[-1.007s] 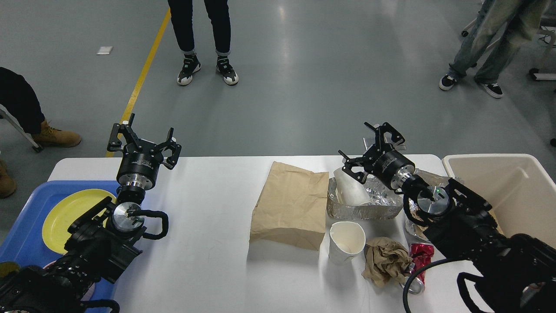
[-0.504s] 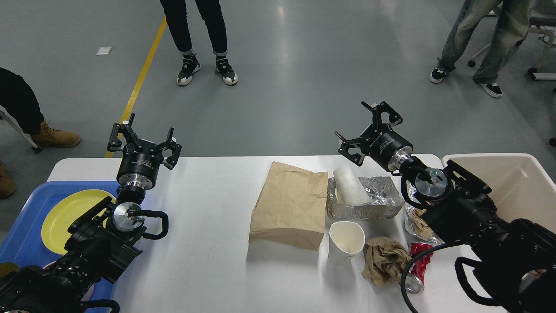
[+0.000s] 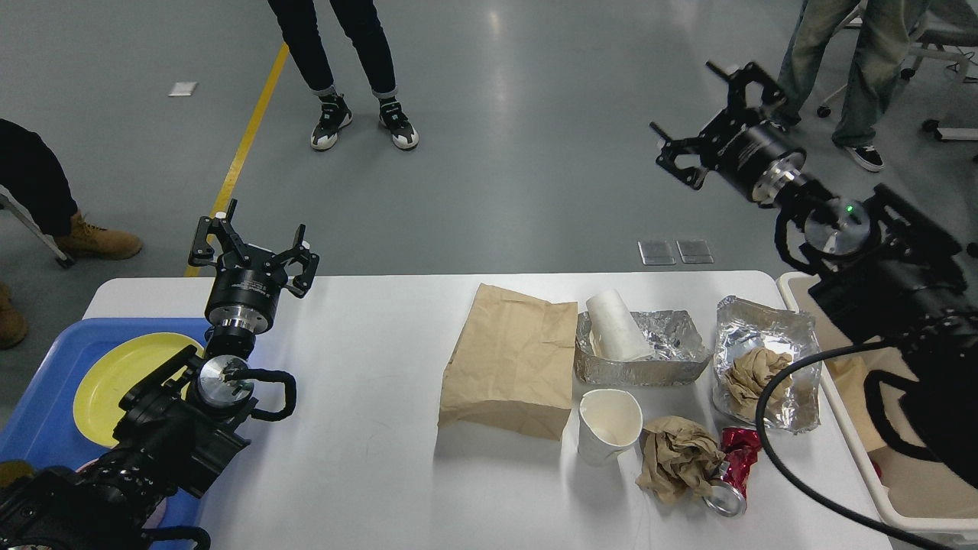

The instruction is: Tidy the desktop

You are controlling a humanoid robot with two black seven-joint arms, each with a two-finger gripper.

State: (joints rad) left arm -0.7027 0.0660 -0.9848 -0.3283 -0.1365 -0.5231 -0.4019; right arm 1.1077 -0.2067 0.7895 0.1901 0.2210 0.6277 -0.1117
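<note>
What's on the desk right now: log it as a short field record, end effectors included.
surface: white desktop
left side: blue tray holding yellow plate
centre: brown paper bag, lying flat
right cluster: two foil containers, paper cup, crumpled paper, red can
right edge: beige bin
left end effector: open, empty
right end effector: open, empty, raised beyond the desktop

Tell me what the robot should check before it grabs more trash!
1. Right pincer open and holding nothing: ok.
2. Left pincer open and holding nothing: ok.
3. Flat brown paper bag uncovered, free to grab: ok.
4. White paper cup standing upright: ok.
5. Large white rectangular tabletop tidy: not ok, trash is on it.
6. Room in the beige plastic bin: cannot tell, the arm hides it.
</note>
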